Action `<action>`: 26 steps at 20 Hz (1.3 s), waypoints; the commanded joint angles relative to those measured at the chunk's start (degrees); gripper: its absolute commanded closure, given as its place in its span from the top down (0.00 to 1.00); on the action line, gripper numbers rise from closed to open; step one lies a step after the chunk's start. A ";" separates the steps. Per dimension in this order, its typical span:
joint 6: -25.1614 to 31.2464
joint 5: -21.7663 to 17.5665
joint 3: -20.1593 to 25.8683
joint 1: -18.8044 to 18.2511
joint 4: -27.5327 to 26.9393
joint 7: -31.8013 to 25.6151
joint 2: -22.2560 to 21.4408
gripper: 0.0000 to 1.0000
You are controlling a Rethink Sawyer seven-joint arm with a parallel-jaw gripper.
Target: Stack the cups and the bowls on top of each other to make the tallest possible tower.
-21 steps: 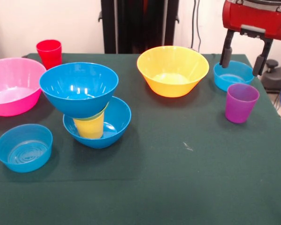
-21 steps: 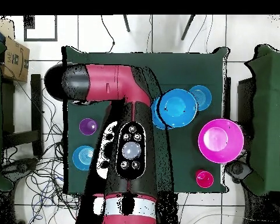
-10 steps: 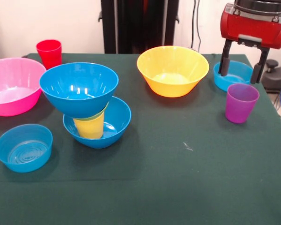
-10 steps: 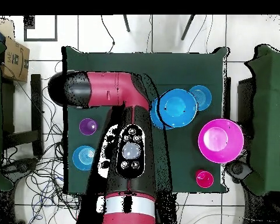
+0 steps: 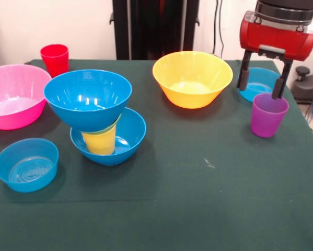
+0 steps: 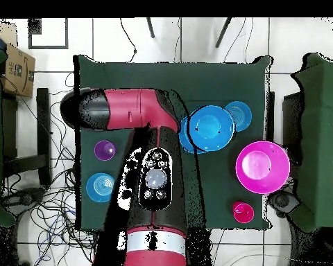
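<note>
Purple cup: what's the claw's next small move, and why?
Probably shift a little toward the purple cup and descend, so the rim sits between the fingers. The claw hangs open above and just in front of it, one fingertip near the rim, nothing gripped. The tower lacks a top cup.

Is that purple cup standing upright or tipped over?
Upright. The purple cup stands on its base with its open mouth facing up, and the open claw hangs just above its rim.

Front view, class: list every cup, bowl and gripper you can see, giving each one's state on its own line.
gripper: open, above purple cup
purple cup: upright, empty
red cup: upright
tower: blue bowl, yellow cup, blue bowl on top
pink bowl: upright, empty
yellow-orange bowl: upright, empty
near light-blue bowl: upright, empty
</note>
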 commanded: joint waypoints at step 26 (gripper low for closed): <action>-6.07 -7.16 6.33 0.25 5.79 -1.00 6.46 1.00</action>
